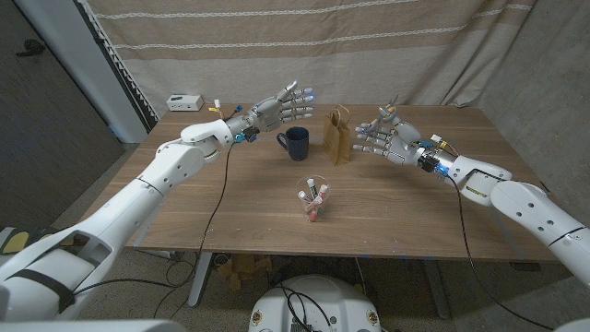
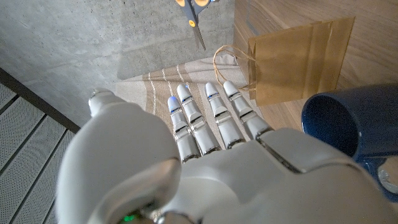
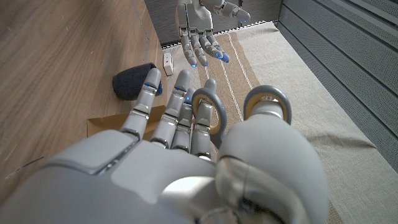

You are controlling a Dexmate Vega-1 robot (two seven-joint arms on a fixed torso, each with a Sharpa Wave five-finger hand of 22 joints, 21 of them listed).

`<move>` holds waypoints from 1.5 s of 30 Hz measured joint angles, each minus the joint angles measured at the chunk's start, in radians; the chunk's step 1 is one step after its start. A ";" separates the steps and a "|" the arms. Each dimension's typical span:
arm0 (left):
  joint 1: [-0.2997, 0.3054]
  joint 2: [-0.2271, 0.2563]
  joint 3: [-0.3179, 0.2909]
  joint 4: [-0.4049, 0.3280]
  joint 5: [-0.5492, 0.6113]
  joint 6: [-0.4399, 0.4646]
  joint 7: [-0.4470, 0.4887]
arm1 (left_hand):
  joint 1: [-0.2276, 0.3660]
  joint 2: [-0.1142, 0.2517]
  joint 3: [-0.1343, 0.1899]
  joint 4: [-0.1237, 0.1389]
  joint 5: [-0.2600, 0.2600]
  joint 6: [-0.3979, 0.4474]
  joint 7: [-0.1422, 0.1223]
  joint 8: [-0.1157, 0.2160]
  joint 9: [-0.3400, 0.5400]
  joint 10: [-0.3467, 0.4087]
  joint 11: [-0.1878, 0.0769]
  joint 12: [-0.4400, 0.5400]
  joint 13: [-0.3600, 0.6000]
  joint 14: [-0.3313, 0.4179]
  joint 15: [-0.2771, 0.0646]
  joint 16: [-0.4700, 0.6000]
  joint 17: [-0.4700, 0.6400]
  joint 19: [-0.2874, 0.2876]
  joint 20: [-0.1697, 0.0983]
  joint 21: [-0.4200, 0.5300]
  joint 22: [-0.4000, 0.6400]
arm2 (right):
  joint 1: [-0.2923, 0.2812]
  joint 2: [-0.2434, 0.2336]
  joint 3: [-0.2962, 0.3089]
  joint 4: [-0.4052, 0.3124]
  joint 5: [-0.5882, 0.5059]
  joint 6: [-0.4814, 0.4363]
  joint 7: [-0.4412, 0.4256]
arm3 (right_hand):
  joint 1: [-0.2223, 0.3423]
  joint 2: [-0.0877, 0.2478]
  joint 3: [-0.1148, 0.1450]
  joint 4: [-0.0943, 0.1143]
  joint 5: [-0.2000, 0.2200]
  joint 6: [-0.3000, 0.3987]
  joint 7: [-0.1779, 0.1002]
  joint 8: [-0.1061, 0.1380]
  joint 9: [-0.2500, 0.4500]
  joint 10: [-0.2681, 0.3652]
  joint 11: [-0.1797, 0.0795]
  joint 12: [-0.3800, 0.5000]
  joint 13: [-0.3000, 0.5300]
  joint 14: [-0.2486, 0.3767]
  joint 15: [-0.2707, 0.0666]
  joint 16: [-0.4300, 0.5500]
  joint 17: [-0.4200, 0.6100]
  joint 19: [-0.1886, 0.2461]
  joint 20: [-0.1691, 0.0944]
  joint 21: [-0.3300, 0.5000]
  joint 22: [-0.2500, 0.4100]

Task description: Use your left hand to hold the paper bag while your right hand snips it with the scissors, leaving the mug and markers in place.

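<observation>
A brown paper bag (image 1: 337, 138) (image 2: 298, 56) stands upright at the table's middle back, handles up. Just to its left sits a dark blue mug (image 1: 295, 145) (image 2: 348, 118). A clear cup of markers (image 1: 313, 198) stands nearer the front. My left hand (image 1: 281, 106) (image 2: 205, 155) hovers open above and left of the mug, fingers stretched toward the bag without touching it. My right hand (image 1: 387, 140) (image 3: 186, 155) hangs right of the bag and holds the scissors (image 3: 267, 91) (image 2: 197, 31), with fingers and thumb through the grey handle rings. The blades (image 1: 391, 105) stick up above the hand.
A small white box (image 1: 182, 100) lies at the table's back left corner. A striped curtain (image 1: 277, 37) hangs close behind the wooden table (image 1: 249, 212). Cables run along both forearms.
</observation>
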 measured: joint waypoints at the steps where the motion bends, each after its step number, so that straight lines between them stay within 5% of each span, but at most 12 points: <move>1: 0.001 0.002 -0.001 -0.001 -0.001 0.002 0.002 | -0.001 -0.001 0.000 0.000 0.000 0.000 0.000 0.000 0.000 0.000 0.000 0.000 0.000 0.000 0.000 0.000 0.000 0.000 0.000 0.000 0.000 | 0.003 0.001 -0.002 0.001 -0.003 0.000 0.000 | 0.003 -0.003 0.000 0.000 0.000 0.000 0.000 0.000 0.000 0.000 0.000 0.000 0.000 0.000 0.000 0.000 0.000 0.000 0.000 0.000 0.000; 8: 0.007 0.012 -0.005 -0.009 -0.002 0.002 0.008 | -0.001 -0.001 0.000 0.000 0.000 0.001 -0.001 0.000 -0.003 0.000 0.000 0.000 0.000 0.000 0.000 0.000 0.000 0.003 0.003 0.000 0.000 | 0.011 0.000 -0.009 0.002 -0.023 0.001 0.013 | 0.006 -0.003 0.004 -0.004 0.000 -0.012 0.004 -0.019 0.003 0.000 0.000 -0.006 -0.013 -0.010 0.010 -0.015 0.000 -0.007 0.007 -0.004 0.000; 12: 0.009 0.018 -0.006 -0.014 0.002 0.002 0.015 | -0.001 -0.001 0.000 0.000 0.000 0.004 -0.004 0.000 -0.003 0.000 0.000 0.000 0.000 0.000 0.000 0.000 0.000 0.003 0.003 -0.008 0.000 | 0.015 -0.006 -0.012 -0.001 -0.027 0.006 0.015 | 0.072 0.030 0.032 -0.032 0.000 0.026 -0.010 -0.020 0.008 0.000 0.000 -0.006 -0.026 -0.009 0.008 -0.012 0.000 -0.007 0.007 -0.012 0.000; 17: 0.010 0.024 -0.006 -0.023 0.004 0.002 0.020 | -0.001 -0.001 0.000 0.000 0.000 0.004 -0.004 0.000 -0.003 0.000 0.000 0.000 0.000 0.000 0.000 0.000 0.000 0.003 0.003 -0.008 0.000 | 0.011 -0.007 -0.012 -0.005 -0.027 0.010 0.015 | 0.140 0.060 0.074 -0.053 -0.030 0.074 -0.045 0.007 0.046 0.138 -0.029 0.035 -0.032 0.024 -0.001 0.004 0.003 0.005 -0.005 -0.012 0.000; 25: 0.014 0.030 -0.006 -0.032 0.004 0.007 0.024 | -0.001 -0.001 0.000 0.000 0.000 0.013 -0.013 0.001 -0.003 0.009 0.002 0.000 0.000 0.000 0.000 0.000 0.000 0.003 0.003 -0.008 0.000 | 0.002 -0.008 -0.008 -0.013 -0.026 0.012 0.007 | 0.169 0.065 0.096 -0.045 -0.076 0.118 -0.072 0.086 0.137 0.180 -0.034 0.115 0.017 0.061 -0.002 0.032 0.012 0.027 -0.005 -0.007 0.000; 29: 0.016 0.032 -0.006 -0.035 0.004 0.007 0.024 | -0.001 -0.001 0.000 0.000 0.000 0.015 -0.014 0.004 -0.003 0.009 0.002 0.000 0.000 0.000 0.000 0.000 0.000 0.003 0.003 -0.008 0.000 | 0.001 -0.010 -0.007 -0.016 -0.024 0.012 0.003 | 0.162 0.057 0.098 -0.036 -0.091 0.104 -0.084 0.161 0.242 0.195 -0.020 0.177 0.083 0.087 -0.003 0.052 0.024 0.032 -0.011 -0.007 0.000; 33: 0.018 0.033 -0.006 -0.036 0.004 0.007 0.024 | -0.001 -0.001 0.000 0.000 0.000 0.018 -0.018 0.004 -0.003 0.013 -0.001 0.000 0.000 0.000 0.000 0.000 0.000 0.003 0.003 -0.008 0.000 | 0.001 -0.010 -0.007 -0.016 -0.023 0.008 0.002 | 0.149 0.044 0.100 -0.026 -0.093 0.027 -0.092 0.347 0.508 0.188 -0.026 0.303 0.249 0.124 -0.005 0.076 0.048 0.045 -0.012 -0.007 0.000; 37: 0.020 0.033 -0.006 -0.036 0.004 0.007 0.024 | -0.001 -0.001 0.000 0.000 0.000 0.023 -0.017 0.004 -0.003 0.018 0.004 0.000 0.000 0.000 0.000 0.000 0.000 0.003 0.003 -0.008 0.000 | 0.004 -0.011 -0.009 -0.017 -0.022 0.004 0.002 | 0.148 0.043 0.111 -0.029 -0.089 -0.015 -0.112 0.484 0.531 0.171 -0.044 0.433 0.413 0.177 -0.008 0.132 0.082 0.058 -0.018 -0.007 0.003; 40: 0.021 0.033 -0.006 -0.036 0.004 0.007 0.024 | -0.001 -0.001 0.000 0.000 0.000 0.027 -0.020 0.007 -0.003 0.018 0.004 0.000 0.000 0.000 0.000 0.000 0.000 0.003 0.003 -0.008 0.000 | 0.006 -0.011 -0.012 -0.016 -0.021 0.002 0.002 | 0.149 0.043 0.117 -0.033 -0.085 -0.024 -0.116 0.527 0.531 0.162 -0.052 0.514 0.515 0.188 -0.002 0.169 0.104 0.061 -0.018 -0.007 0.005; 45: 0.021 0.033 -0.006 -0.036 0.002 0.007 0.022 | -0.009 -0.001 0.000 0.000 0.000 0.031 -0.023 0.008 -0.003 0.024 -0.001 0.000 0.000 0.000 0.000 0.000 0.000 0.003 0.003 -0.016 0.000 | 0.006 -0.010 -0.014 -0.016 -0.018 -0.001 -0.003 | 0.179 0.039 0.125 -0.041 -0.085 -0.028 -0.119 0.551 0.531 0.173 -0.041 0.637 0.654 0.222 0.004 0.234 0.137 0.066 -0.023 -0.012 0.005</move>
